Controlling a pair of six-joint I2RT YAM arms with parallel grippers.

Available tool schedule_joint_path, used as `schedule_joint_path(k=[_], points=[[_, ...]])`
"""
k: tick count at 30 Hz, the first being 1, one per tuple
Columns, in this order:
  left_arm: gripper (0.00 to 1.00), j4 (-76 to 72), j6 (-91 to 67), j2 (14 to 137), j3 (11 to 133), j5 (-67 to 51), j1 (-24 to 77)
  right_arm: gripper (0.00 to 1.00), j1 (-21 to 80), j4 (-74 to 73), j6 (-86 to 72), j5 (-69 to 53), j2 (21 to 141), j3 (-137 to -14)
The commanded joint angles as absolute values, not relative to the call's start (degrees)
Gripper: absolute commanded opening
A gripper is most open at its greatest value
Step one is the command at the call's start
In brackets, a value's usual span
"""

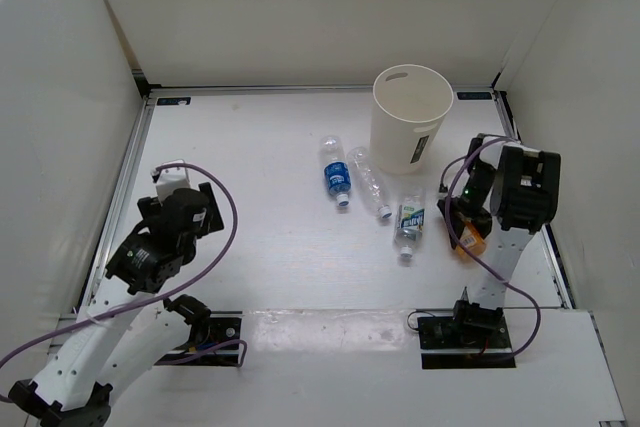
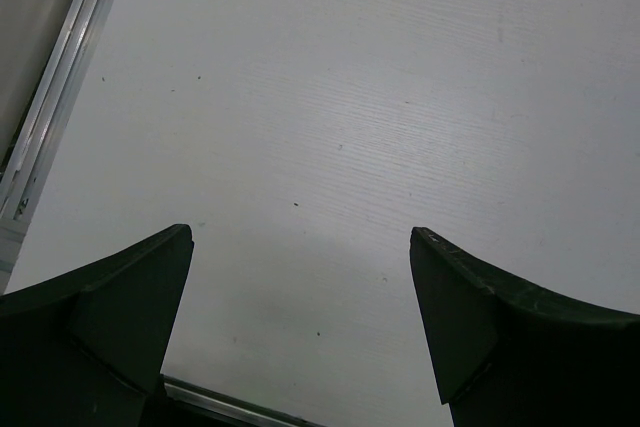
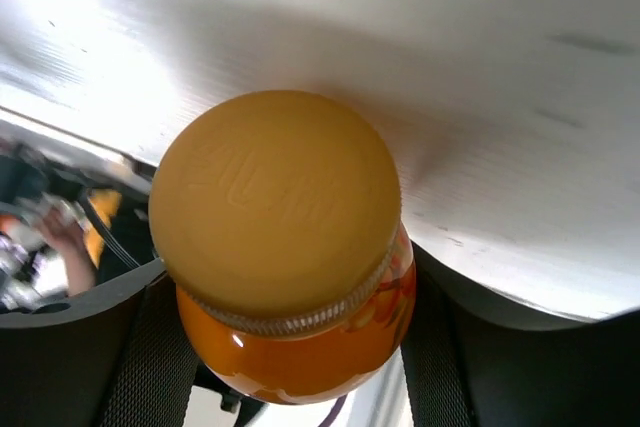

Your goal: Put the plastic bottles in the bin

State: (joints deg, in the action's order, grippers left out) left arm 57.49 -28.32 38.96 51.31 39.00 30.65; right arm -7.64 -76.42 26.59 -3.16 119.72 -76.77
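Between right gripper fingers sits the orange bottle.

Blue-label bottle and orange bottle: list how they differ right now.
The blue-label bottle is clear plastic with a blue band; the orange bottle is orange. The blue-label bottle lies free on the table, untouched; the orange bottle is clasped in the right hand. Both are small and outside the bin.
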Motion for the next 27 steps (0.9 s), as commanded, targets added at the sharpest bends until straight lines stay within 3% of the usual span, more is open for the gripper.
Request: schedule_joint_path(k=[1, 9, 11, 15, 20, 27], points=[[1.00, 56.8, -28.6, 38.6, 51.0, 40.4, 30.4, 0.00, -11.8, -87.5, 25.5, -6.0, 118.2, -81.7], [1.00, 51.6, -25.1, 42.9, 52.6, 39.6, 30.5, 0.00, -19.0, -87.4, 27.9, -11.3, 96.6, -89.7], [1.00, 50.3, -24.5, 45.0, 53.9, 39.9, 30.4, 0.00, -20.3, -87.5, 29.8, -14.4, 91.0, -97.2], [1.00, 45.1, -23.9, 49.0, 55.0, 40.1, 30.4, 0.00, -15.1, -77.9, 26.3, -15.9, 83.6, -108.0], [1.00, 40.6, -21.5, 59.4, 59.2, 35.1, 30.0, 0.00, -0.5, -60.4, 21.3, -10.6, 84.1, -110.7], [1.00, 56.2, -26.0, 77.8, 79.1, 29.6, 27.8, 0.00, 5.4, -53.1, 16.8, -20.3, 94.1, -118.4]])
